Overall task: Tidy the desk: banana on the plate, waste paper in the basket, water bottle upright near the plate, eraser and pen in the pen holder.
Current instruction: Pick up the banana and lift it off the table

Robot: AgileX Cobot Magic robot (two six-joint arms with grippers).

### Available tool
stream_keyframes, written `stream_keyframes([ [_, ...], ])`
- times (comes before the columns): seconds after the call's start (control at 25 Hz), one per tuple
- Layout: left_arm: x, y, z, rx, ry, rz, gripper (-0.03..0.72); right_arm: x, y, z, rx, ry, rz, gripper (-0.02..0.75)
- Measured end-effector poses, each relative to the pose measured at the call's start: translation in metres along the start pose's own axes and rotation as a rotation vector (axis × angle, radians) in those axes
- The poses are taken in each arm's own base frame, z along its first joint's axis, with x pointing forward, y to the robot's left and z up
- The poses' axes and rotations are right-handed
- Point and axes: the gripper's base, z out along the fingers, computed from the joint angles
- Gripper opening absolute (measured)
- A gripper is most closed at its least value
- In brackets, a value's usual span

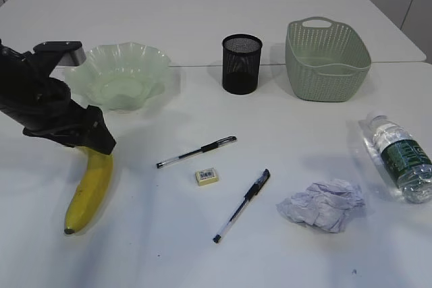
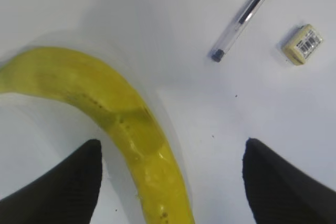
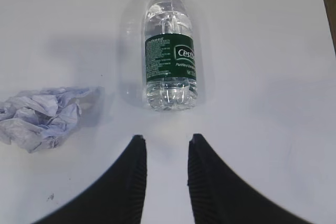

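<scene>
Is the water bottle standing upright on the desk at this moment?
No, the water bottle lies flat on its side on the desk, its white cap pointing away from the right gripper.

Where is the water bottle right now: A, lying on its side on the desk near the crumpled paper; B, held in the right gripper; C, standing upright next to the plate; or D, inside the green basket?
A: the water bottle lies on its side on the desk, right of the crumpled paper, with the right gripper empty short of it.
</scene>
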Motion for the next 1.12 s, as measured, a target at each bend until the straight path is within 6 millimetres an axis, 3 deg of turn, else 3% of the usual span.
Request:
stream_keyframes([
  [0.6,0.015,0.011,0.041,0.025,0.142,-0.043,0.594,0.000,0.000,0.000,0.000,0.001,0.000,0.213],
  [1.12,0.020,0.015,0.049,0.011,0.178,-0.025,0.591,0.000,0.000,0.000,0.000,0.001,0.000,0.213],
])
